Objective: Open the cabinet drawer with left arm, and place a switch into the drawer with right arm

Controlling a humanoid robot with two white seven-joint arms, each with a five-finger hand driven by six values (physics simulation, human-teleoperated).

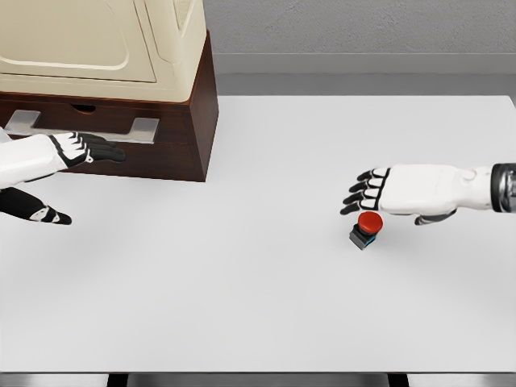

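We noted the switch [367, 228], red-capped, on the white table [266, 306], right of centre; right hand [395, 193] hovered just above and behind it, fingers spread, holding nothing; left hand [76, 150] reached with extended fingers just beneath the drawer handle [81, 126] of the closed cabinet drawer [97, 121], grasping nothing.

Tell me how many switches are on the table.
1. The switch, red-capped, stands on the table's right half, just below the right hand. None other shows; the drawer looks shut.
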